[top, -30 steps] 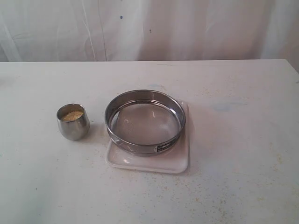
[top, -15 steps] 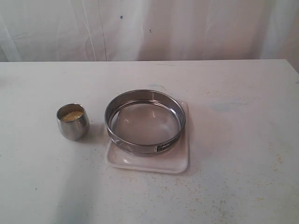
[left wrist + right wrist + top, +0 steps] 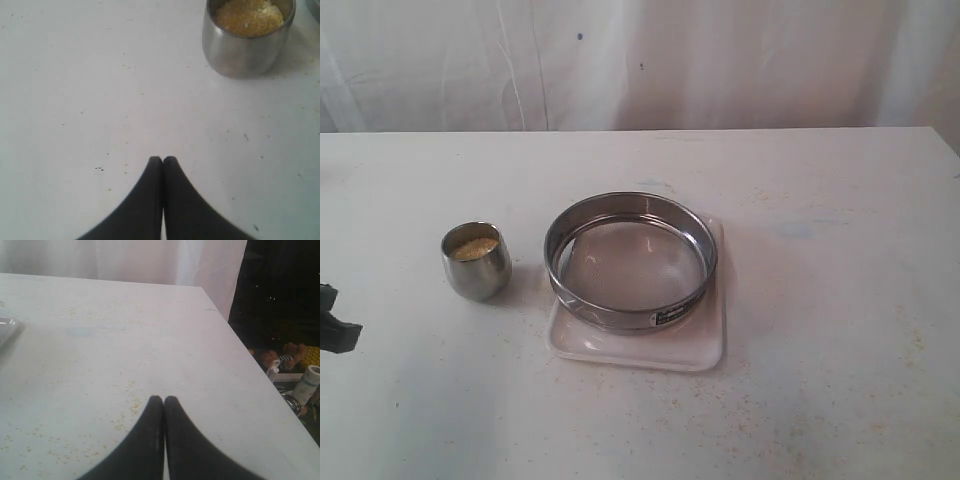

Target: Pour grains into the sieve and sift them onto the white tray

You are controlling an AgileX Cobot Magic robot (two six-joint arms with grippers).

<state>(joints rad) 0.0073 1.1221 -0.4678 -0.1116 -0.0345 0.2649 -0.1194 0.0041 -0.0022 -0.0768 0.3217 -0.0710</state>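
Note:
The grains lie as a yellow heap inside a small rounded steel cup left of centre on the table. The same grains fill the cup in the left wrist view. The sieve, a wide steel ring with a mesh bottom, rests on the white tray. My left gripper shows at the far left edge of the exterior view, some way left of the cup; its fingers are shut on nothing. My right gripper is shut and empty above bare table, outside the exterior view.
Stray yellow grains are scattered over the white table. A corner of the tray shows in the right wrist view. The table edge drops off to a dark area with clutter. A white curtain hangs behind.
My left gripper has come into the exterior view at the far left edge; before, no gripper showed there. Cup, sieve and tray have not moved.

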